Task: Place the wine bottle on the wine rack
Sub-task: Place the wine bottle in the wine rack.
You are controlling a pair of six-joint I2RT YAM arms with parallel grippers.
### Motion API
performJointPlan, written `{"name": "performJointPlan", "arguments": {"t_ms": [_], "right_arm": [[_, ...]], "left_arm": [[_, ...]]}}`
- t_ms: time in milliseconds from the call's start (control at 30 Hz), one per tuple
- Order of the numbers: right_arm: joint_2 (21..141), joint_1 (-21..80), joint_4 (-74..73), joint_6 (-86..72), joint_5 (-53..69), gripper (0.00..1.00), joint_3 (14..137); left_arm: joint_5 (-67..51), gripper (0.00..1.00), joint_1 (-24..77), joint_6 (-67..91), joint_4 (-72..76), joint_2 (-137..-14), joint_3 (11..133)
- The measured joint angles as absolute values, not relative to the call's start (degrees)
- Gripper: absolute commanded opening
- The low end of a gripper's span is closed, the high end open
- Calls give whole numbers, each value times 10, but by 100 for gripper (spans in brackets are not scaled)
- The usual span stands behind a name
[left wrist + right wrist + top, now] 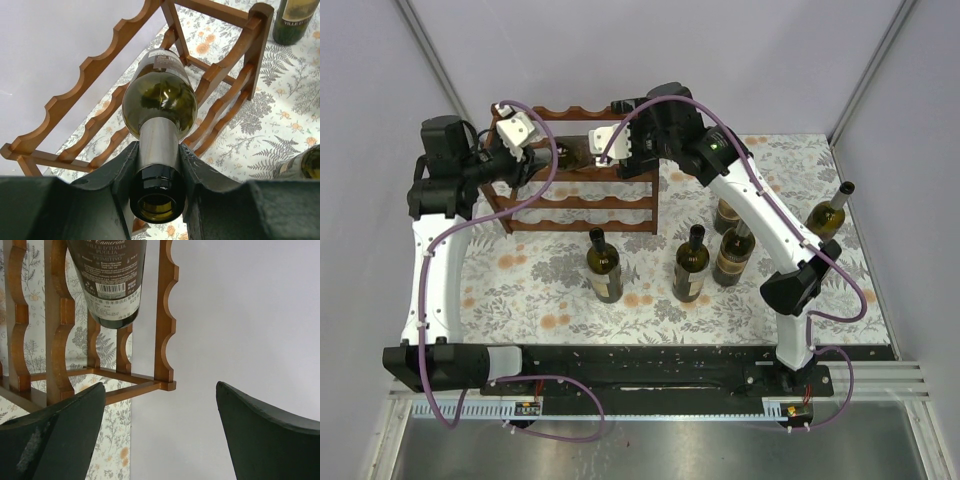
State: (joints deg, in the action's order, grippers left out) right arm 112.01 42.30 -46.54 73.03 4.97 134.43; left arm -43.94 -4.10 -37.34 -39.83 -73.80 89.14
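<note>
1. The left arm (pixel 430 260) reaches to the far left of the desk (pixel 550 295). Its jaws are closed around the neck of the wine bottle (pixel 160 100), just behind the mouth.
2. The wine bottle (pixel 568 153) lies on its side over the top tier of the wine rack (pixel 582 205), with its neck to the left and its base to the right.
3. In the left wrist view the body sits between the top scalloped rails of the wine rack (pixel 85 85). Whether it rests on them I cannot tell.
4. The right arm (pixel 760 205) bends in from the right. Its jaws stand wide apart and hold nothing, just off the rack's right end.
5. In the right wrist view the wine bottle (pixel 107 280) shows its back label and base, clear of those jaws, with the wine rack (pixel 165 315) around it.
6. Other bottles (pixel 604 265) stand upright on the floral desk, nearer than the rack and to its right.
</note>
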Motion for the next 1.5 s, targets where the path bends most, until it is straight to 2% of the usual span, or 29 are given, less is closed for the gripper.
{"name": "performJointPlan", "arguments": {"t_ms": [733, 1100, 1500], "right_arm": [[1099, 418, -423, 717, 12, 99, 1296], [1072, 418, -355, 644, -25, 99, 1246], [1050, 418, -291, 599, -58, 99, 1192]], "left_arm": [[-428, 0, -48, -248, -313, -719, 895], [-373, 0, -58, -190, -257, -702, 893], [-321, 0, -77, -142, -179, -671, 839]]}}
